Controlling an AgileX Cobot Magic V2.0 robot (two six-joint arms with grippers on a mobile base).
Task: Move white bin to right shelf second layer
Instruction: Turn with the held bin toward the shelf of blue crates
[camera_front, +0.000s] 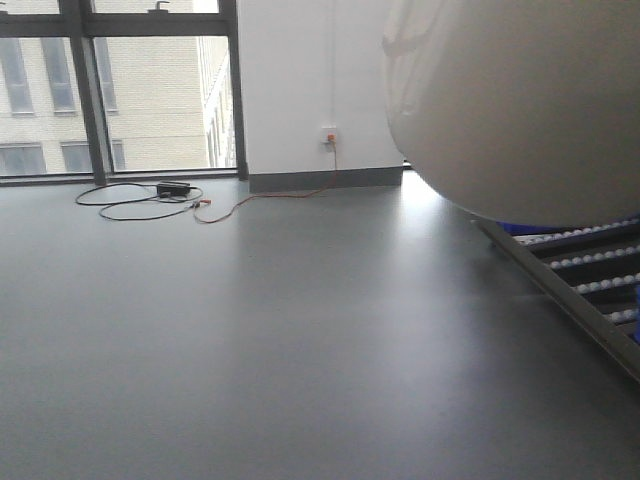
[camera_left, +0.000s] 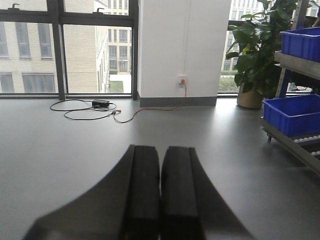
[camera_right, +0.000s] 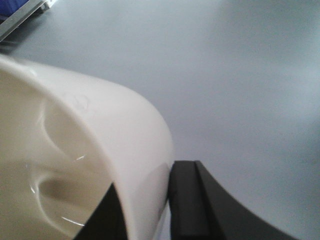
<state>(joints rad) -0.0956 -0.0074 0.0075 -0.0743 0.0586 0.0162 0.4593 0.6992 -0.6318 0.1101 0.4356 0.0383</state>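
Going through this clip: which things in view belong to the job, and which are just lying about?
Part of the job:
white bin, its wall clamped by the right gripper
roller shelf level

Just lying about:
blue bins on the rack
potted plant
floor cable
left gripper, shut and empty

The bin (camera_front: 520, 100) is creamy white, smooth and shiny, with a round bottom; it is up in the air; the right claw (camera_right: 145, 200) pinches its wall, one finger inside, one outside; below it is the shelf (camera_front: 590, 265), with sloping rows of little white wheels between metal rails.
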